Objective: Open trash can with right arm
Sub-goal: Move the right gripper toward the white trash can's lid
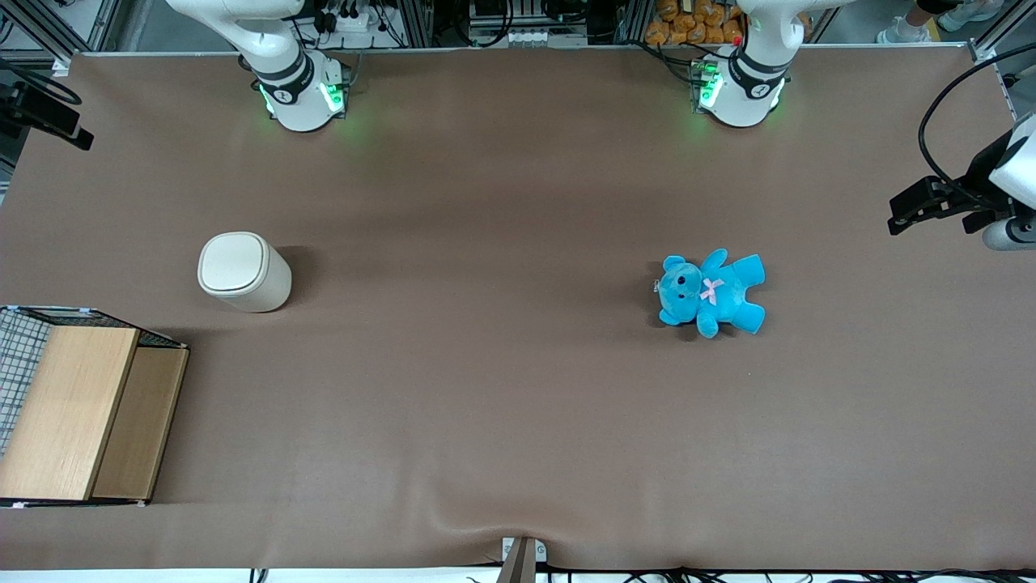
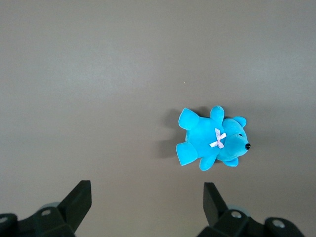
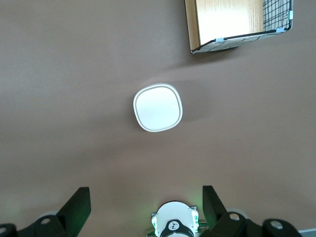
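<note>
The trash can (image 1: 243, 271) is a small cream-white bin with a rounded-square flip lid. It stands upright on the brown table with its lid shut. In the right wrist view the trash can (image 3: 157, 107) shows from straight above, far below the camera. The right arm's gripper (image 3: 145, 207) is open and empty, with its two black fingers (image 3: 79, 207) spread wide, high above the table and well apart from the can. In the front view only a black part of the gripper (image 1: 44, 113) shows at the working arm's edge of the picture.
A wooden box (image 1: 81, 413) with a wire grid stands nearer the front camera than the can; it also shows in the right wrist view (image 3: 229, 22). A blue teddy bear (image 1: 711, 291) lies toward the parked arm's end. The right arm's base (image 1: 299, 89) stands farther back.
</note>
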Tool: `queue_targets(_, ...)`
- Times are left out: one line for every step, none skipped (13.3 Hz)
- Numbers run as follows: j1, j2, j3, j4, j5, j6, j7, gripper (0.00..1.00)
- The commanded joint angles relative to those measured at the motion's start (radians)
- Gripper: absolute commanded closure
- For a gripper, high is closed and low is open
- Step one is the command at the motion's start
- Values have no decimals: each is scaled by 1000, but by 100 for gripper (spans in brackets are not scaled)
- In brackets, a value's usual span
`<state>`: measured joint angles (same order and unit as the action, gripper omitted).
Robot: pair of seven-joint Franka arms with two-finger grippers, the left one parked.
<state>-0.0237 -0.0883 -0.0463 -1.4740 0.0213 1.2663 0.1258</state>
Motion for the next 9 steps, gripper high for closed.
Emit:
queue_targets(5, 15, -1, 31, 2, -5, 15, 0)
queue_targets(4, 15, -1, 31, 3, -5, 14, 0)
queue_targets(1, 15, -1, 31, 2, -5, 5, 0)
queue_targets(-1, 24, -1, 31, 0, -5, 5, 0)
queue_targets(-5, 41, -3, 31, 2, -5, 2, 0)
queue_targets(-7, 51, -3, 31, 0, -5, 0, 0)
queue_targets(-1, 53, -3, 29, -3, -5, 1, 0)
queue_targets(7, 61, -3, 18, -29, -5, 2, 0)
queue_targets(8, 90, -1, 5, -58, -4, 0, 0)
